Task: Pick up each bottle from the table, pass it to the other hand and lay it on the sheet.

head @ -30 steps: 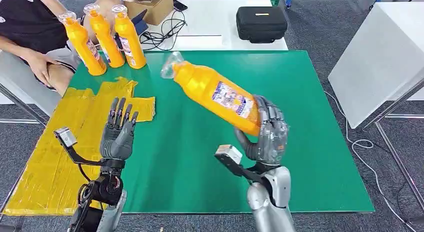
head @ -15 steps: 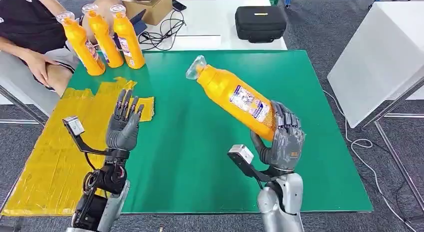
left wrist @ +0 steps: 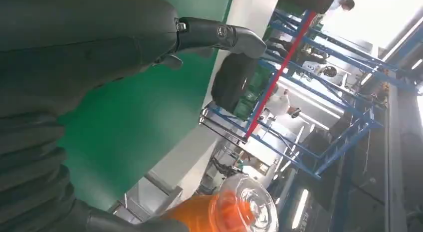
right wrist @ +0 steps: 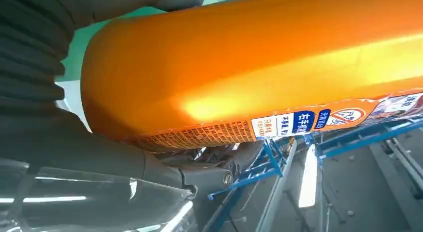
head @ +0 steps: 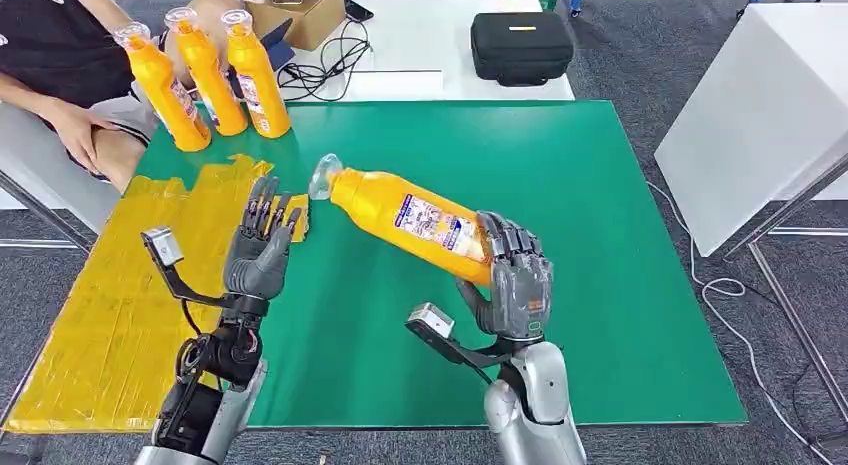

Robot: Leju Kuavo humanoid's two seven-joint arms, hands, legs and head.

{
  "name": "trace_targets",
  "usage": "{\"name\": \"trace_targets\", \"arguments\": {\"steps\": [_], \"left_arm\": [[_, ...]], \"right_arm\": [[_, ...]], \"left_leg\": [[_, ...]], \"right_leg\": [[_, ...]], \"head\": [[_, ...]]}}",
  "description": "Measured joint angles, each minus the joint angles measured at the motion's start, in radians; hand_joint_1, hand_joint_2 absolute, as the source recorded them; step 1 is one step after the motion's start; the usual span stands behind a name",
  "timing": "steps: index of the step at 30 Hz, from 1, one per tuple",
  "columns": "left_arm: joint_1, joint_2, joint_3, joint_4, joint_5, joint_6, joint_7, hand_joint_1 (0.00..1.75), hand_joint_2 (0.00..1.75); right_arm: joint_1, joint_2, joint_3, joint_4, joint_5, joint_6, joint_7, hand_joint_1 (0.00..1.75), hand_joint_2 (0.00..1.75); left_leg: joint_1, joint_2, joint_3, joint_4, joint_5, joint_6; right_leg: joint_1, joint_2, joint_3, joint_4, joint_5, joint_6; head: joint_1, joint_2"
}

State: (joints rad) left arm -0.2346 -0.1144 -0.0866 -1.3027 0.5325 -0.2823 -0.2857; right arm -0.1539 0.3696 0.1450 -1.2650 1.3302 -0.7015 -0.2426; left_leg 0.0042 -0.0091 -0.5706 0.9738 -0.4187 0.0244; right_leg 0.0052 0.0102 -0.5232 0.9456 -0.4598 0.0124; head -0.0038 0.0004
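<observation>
Gripping the orange bottle (head: 410, 217) by its base above the green surface (head: 600, 185), my right robot hand (head: 515, 285) tilts its cap toward my left robot hand (head: 262, 250), fingers spread and empty.

A green counter (head: 600, 235) carries the work. A yellow sheet (head: 110, 305) lies flat over its left part, with its edge running off the near-left side of the counter. Three orange bottles (head: 205, 75) with clear caps stand upright in a close row at the far left corner, just beyond the sheet's far edge.
</observation>
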Motion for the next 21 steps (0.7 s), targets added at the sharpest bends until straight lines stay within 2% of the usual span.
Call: {"name": "trace_targets", "arguments": {"steps": [11, 21], "left_arm": [[-0.028, -0.018, -0.019, 0.022, -0.001, -0.031, 0.014, 0.00, 1.75], [-0.047, -0.024, -0.003, 0.066, -0.001, -0.059, 0.018, 0.00, 1.75]], "right_arm": [[-0.053, 0.000, 0.086, 0.108, 0.183, 0.000, 0.119, 1.75, 1.75], [-0.104, -0.005, 0.174, 0.217, 0.145, 0.000, 0.199, 1.75, 1.75]], "left_leg": [[0.000, 0.000, 0.000, 0.000, 0.000, 0.000], [0.000, 0.000, 0.000, 0.000, 0.000, 0.000]], "right_leg": [[0.000, 0.000, 0.000, 0.000, 0.000, 0.000], [0.000, 0.000, 0.000, 0.000, 0.000, 0.000]], "head": [[0.000, 0.000], [0.000, 0.000]]}}
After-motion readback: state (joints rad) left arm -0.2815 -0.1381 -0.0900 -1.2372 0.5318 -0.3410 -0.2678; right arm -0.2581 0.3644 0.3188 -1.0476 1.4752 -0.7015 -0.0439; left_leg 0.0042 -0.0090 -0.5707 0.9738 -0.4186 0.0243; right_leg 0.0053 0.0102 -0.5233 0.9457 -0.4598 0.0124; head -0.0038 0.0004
